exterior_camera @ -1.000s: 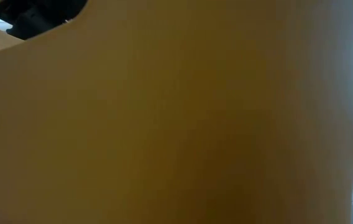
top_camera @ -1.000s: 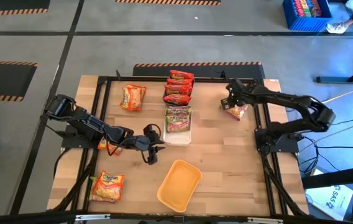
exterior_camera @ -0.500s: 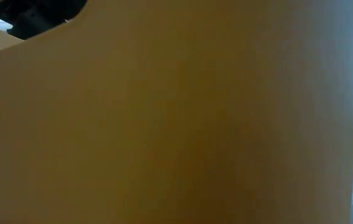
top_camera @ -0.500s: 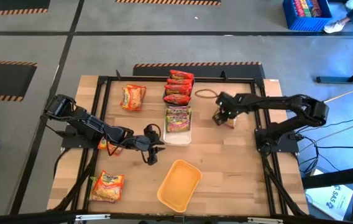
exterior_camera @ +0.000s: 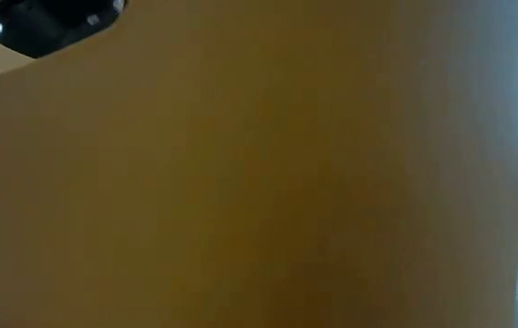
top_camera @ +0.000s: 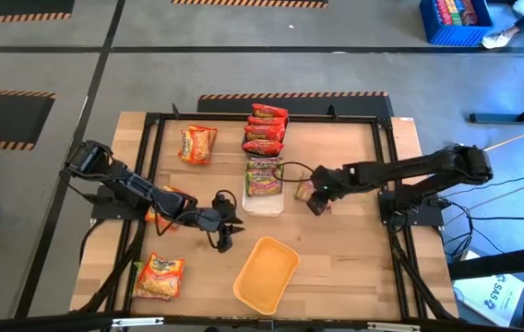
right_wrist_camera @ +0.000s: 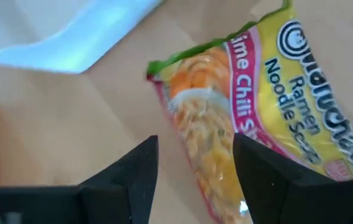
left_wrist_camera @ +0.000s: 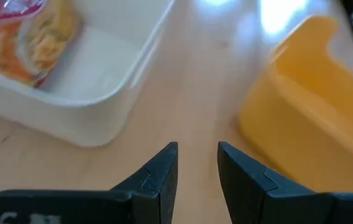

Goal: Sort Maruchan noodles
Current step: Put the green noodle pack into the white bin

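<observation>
While right arm stretches low across bench (top_camera: 354, 231), right end effector (top_camera: 315, 195) grips lime chili packet (right_wrist_camera: 270, 118), shifted from far-right toward white tray (top_camera: 264, 198); left end effector (left_wrist_camera: 197, 163) slightly parted, empty.

Both arms are dark, near black, built of slim jointed links. The left arm (top_camera: 124, 182) has a rounded shoulder housing and a thin black cable looping near its wrist. The right arm (top_camera: 410, 169) carries a similar cable loop. Each gripper's fingers (left_wrist_camera: 158, 177) are matte black, angular, with stepped inner edges.
</observation>
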Controlling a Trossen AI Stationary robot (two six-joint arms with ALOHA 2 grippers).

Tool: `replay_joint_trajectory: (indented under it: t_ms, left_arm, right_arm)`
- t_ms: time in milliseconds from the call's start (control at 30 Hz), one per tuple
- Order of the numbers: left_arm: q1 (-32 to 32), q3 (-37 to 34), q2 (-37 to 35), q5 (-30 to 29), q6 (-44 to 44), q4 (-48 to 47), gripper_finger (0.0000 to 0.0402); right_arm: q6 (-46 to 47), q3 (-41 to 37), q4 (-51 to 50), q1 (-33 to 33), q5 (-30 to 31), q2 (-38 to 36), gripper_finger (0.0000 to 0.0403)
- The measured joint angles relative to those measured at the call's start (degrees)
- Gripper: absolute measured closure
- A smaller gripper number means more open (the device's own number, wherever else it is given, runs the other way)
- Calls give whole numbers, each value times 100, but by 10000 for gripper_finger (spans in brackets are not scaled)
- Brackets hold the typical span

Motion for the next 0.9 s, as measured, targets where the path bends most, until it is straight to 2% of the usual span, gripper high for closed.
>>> replay_joint_trajectory:
  t_ms: [133,300,400,533,667,800,900]
  left_arm:
    - [-178,546,-10,-339,21,-668,298]
    - [-309,1317,1,-780,432,-1162,298]
    - [-246,1653,1,-809,821,-1193,298]
    - [48,1928,168,-754,1201,-1204,298]
    - [446,2417,627,-224,1405,-1193,298]
    - [781,3044,1344,-65,1752,-1232,298]
    - [1061,3544,1869,-52,1824,-1178,298]
  right_arm:
    - [-363,64,-769,130,291,-613,212]
    - [-1282,64,-1407,-167,345,-1169,212]
    - [-1504,63,-1380,-712,-260,-1199,212]
    - [-2298,-126,-727,-1573,-583,-1082,212]
    - [-3096,-427,40,-2590,-1368,-933,212]
    - [-3757,-722,772,-3246,-1855,-716,212]
    - [-3969,-756,877,-3512,-1951,-577,212]
